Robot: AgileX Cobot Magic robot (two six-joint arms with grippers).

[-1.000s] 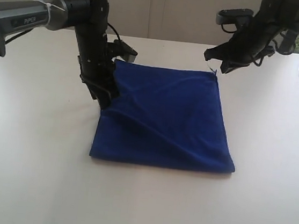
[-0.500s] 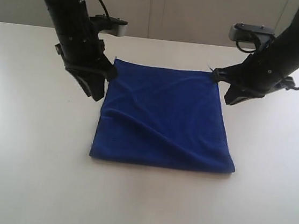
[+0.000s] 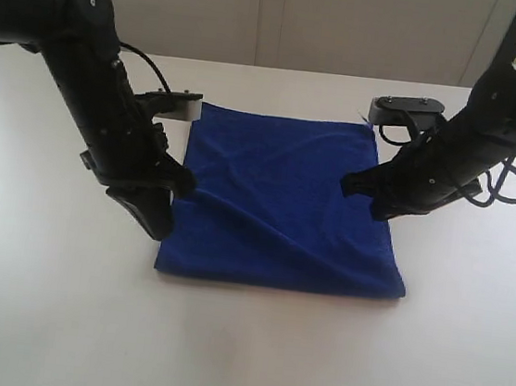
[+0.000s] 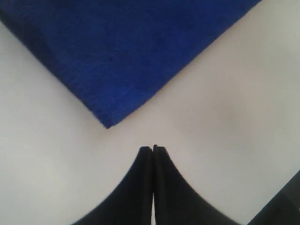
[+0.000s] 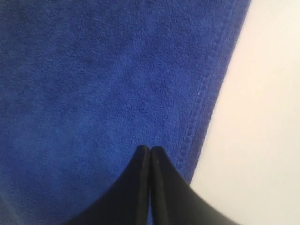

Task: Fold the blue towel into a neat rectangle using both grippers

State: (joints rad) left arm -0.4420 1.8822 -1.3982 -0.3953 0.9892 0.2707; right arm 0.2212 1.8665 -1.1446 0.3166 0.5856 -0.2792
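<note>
The blue towel point(image 3: 285, 201) lies spread flat in a near square on the white table, with a few soft creases running across it. My left gripper point(image 3: 159, 228) hangs beside its left edge, near the front left corner, shut and empty; the left wrist view shows the closed tips point(image 4: 152, 149) over bare table just short of a towel corner point(image 4: 108, 123). My right gripper point(image 3: 357, 184) is shut too, hovering over the towel's right edge; its tips point(image 5: 150, 150) sit above the blue cloth point(image 5: 93, 84) beside the stitched hem point(image 5: 201, 103), holding nothing.
The white table point(image 3: 240, 349) spreads wide on all sides of the towel. A pale wall runs behind the table's far edge point(image 3: 254, 65). Black cables point(image 3: 506, 184) hang off the right arm.
Both arms have swung from the towel's far corners toward the near side. The left gripper has gone from open to shut, empty. The towel lies unmoved.
</note>
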